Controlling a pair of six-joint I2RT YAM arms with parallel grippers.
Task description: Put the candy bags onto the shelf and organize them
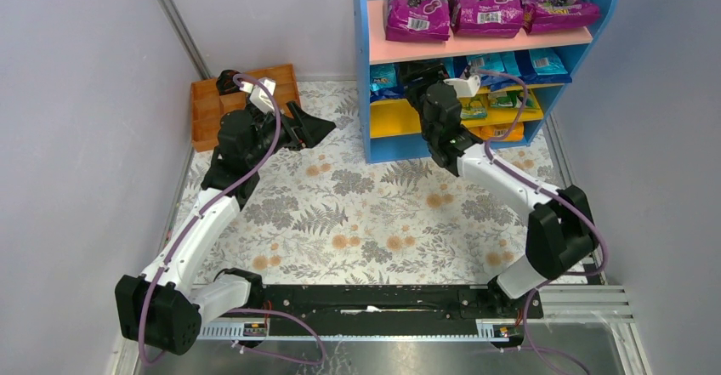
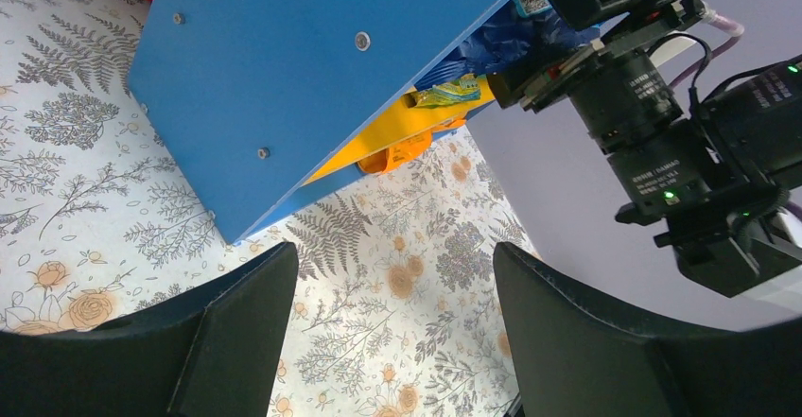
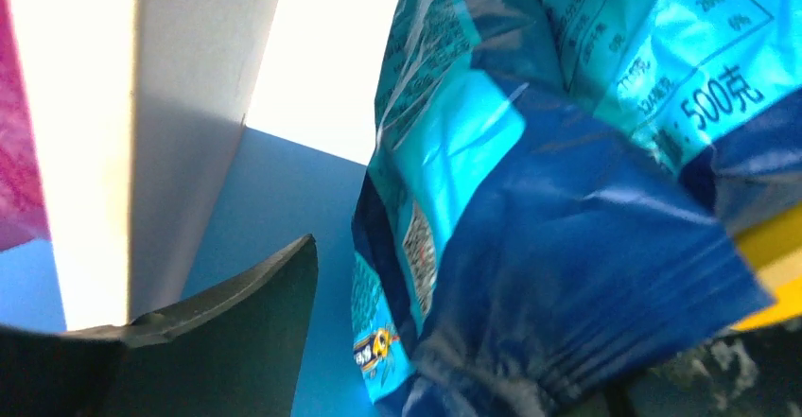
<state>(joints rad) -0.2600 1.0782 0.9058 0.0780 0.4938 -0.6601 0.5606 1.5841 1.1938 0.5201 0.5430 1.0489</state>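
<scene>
Grey walls (image 1: pixel 85 94) close in a table spread with a fern-and-flower cloth (image 1: pixel 374 213), and we begin with the biggest piece on it: the shelf (image 1: pixel 361 60), blue-sided, standing at the far edge right of centre. Its pink board (image 1: pixel 476 43) on top carries three purple grape-print bags (image 1: pixel 485 2) in a row. On the yellow boards (image 1: pixel 395 120) below we find the candy bags: shiny blue bags (image 1: pixel 544 62) on the upper one, green-yellow bags (image 1: pixel 502 100) beneath them, and orange bags (image 1: pixel 502 130) lowest. An orange compartmented tray (image 1: pixel 204 111) sits at the far left by the wall. The left gripper (image 2: pixel 392 256) hangs above the cloth between tray and shelf, spread wide with nothing in it. The right gripper (image 1: pixel 422 73) reaches into the blue-bag tier; from its wrist camera we see one finger (image 3: pixel 246 313) just beside a blue bag (image 3: pixel 567 228), the other hidden behind the pouch, so we cannot tell whether it grips the pouch.
</scene>
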